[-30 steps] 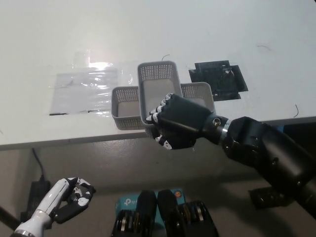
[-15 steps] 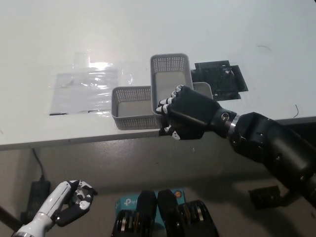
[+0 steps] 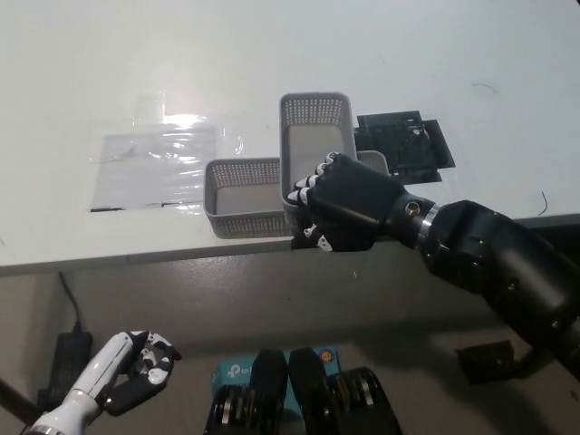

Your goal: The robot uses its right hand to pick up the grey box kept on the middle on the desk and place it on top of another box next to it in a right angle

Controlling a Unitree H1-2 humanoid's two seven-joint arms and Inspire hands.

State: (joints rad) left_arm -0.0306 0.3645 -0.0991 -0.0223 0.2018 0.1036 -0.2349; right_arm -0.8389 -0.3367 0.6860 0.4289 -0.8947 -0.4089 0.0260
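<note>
Three grey perforated boxes (image 3: 314, 136) (image 3: 240, 195), black right hand (image 3: 340, 208) with white fingertips, white desk (image 3: 272, 54).

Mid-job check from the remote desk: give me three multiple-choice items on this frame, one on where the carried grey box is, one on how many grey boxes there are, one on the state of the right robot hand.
1. Where is the carried grey box?
A. crosswise over another grey box
B. on the floor
C. on the clear plastic sheet

2. How many grey perforated boxes are in view?
A. one
B. three
C. four

3. What is the right robot hand doing?
A. hanging open, holding nothing
B. shut on the carried grey box
C. resting flat on the desk

Answers: 1 A, its long side runs across a lower box. 2 B, one carried, two beneath it. 3 B, its fingers wrap the box's near end, while the left robot hand rests below the desk edge.
</note>
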